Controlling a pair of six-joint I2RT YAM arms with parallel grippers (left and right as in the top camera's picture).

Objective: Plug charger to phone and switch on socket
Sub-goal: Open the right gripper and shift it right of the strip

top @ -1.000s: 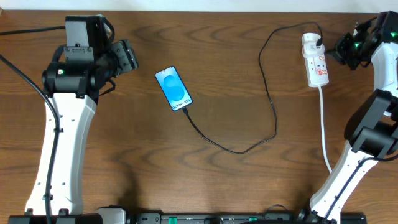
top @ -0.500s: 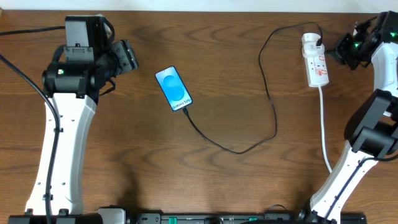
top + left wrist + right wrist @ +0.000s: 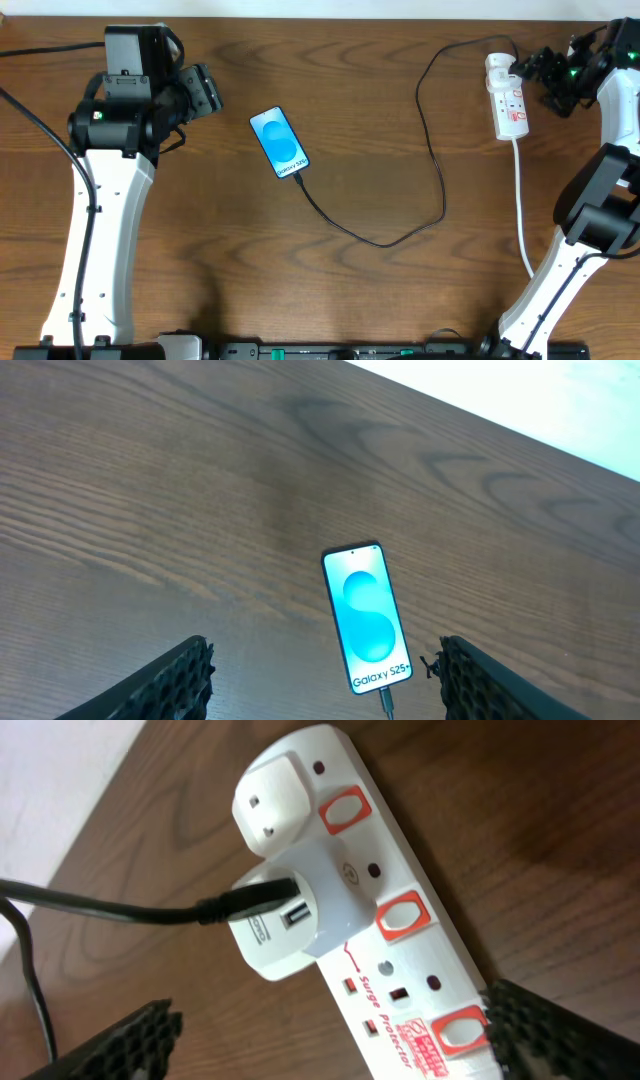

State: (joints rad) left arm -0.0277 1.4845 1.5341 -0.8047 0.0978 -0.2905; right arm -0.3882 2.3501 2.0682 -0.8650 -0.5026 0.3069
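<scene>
The socket point(image 3: 507, 100) lay at the far right of the bench point(image 3: 200, 250), and the right gripper point(image 3: 540, 70) hung just beside it with its fingers spread wide, holding nothing. In the right wrist view the strip looked light and hard-shelled, likely to skid on the smooth wood if nudged sideways. It probably called for a press straight down on a red rocker switch point(image 3: 402, 915) rather than a grasp. That switch sat next to the white USB adapter point(image 3: 285, 925), which carried the charger point(image 3: 440, 180) and its black plug.

The thin, limp cable ran in a loose loop across the bench to the phone point(image 3: 279, 143), and its tip appeared seated in the phone's lower end. The phone, slim and glassy, lay flat with its screen lit. The left gripper point(image 3: 330, 680) hovered near it, also spread apart and empty.

The bench was dark wood-grain, flat and uncluttered. Beyond its far edge only a pale strip showed.
</scene>
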